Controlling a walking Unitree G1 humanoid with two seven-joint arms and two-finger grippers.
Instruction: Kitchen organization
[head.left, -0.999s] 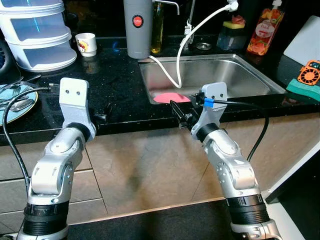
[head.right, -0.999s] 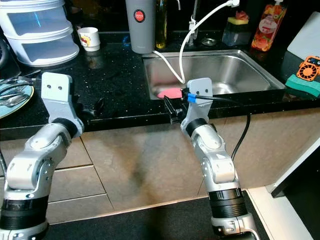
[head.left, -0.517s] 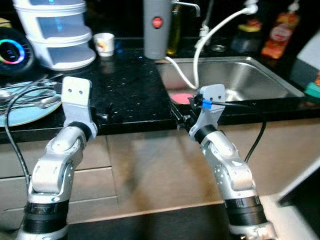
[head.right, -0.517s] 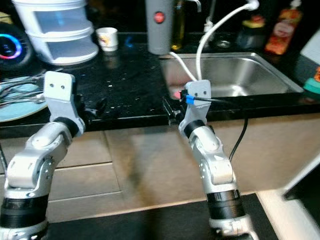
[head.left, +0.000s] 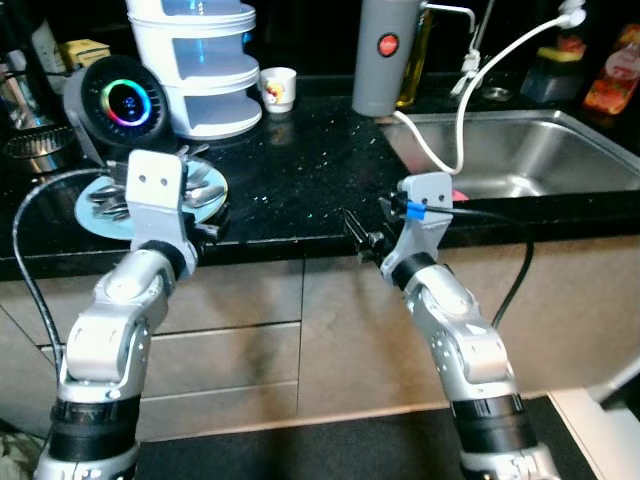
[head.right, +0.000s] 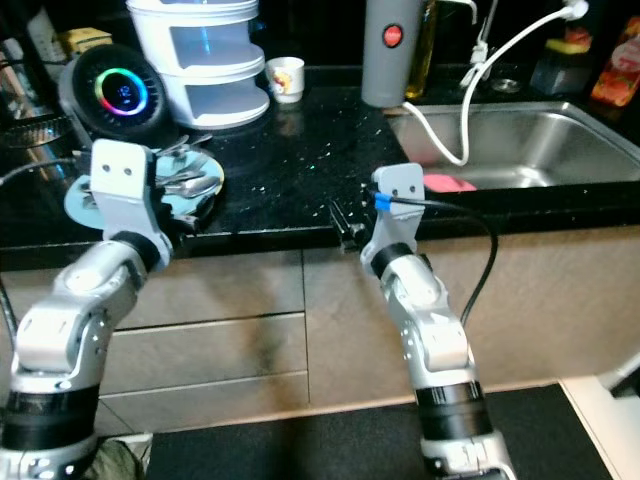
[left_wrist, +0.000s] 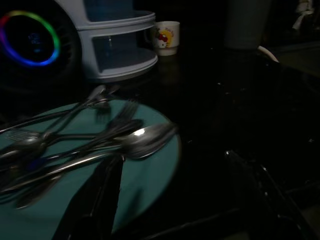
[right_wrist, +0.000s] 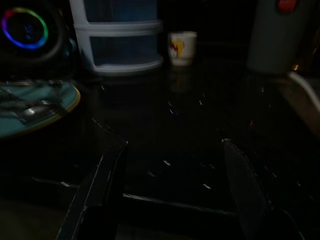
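a black countertop (head.left: 300, 190) flecked with pale speckles carries a teal plate (left_wrist: 150, 175) of silver cutlery (left_wrist: 100, 145), a white tiered container (head.left: 205, 60), a white cup (head.left: 277, 88) with a red-and-yellow print, and a black speaker (head.left: 125, 100) ringed in rainbow light.
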